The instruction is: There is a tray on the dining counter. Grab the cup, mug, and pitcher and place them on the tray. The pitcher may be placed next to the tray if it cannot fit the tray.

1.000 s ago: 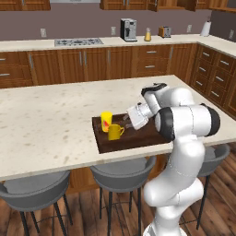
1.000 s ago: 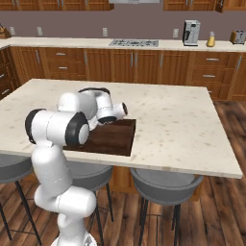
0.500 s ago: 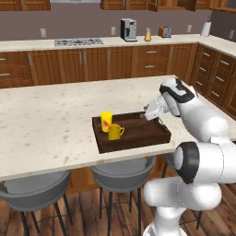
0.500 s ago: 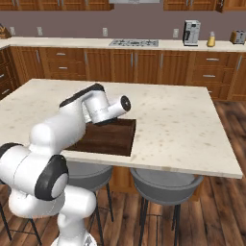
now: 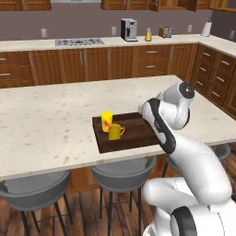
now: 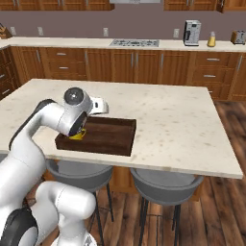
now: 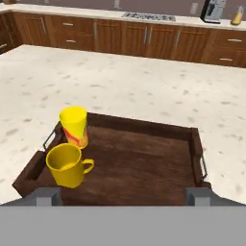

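Arm still over tray's right end, left base view. Hand (image 7: 123, 194) wide open, empty, above tray's near edge. Cup (image 7: 74, 126), mug (image 7: 67, 165) at tray's left end, centre of desk (image 7: 144, 91). Pitcher (image 5: 148, 34) upper right, back counter.

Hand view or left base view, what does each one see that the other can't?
Hand view extra: the metal end handles on the tray. Left base view extra: the stools under the counter, the white arm, the toaster. Both: the cup and mug on the tray, the counter, the far-off pitcher.
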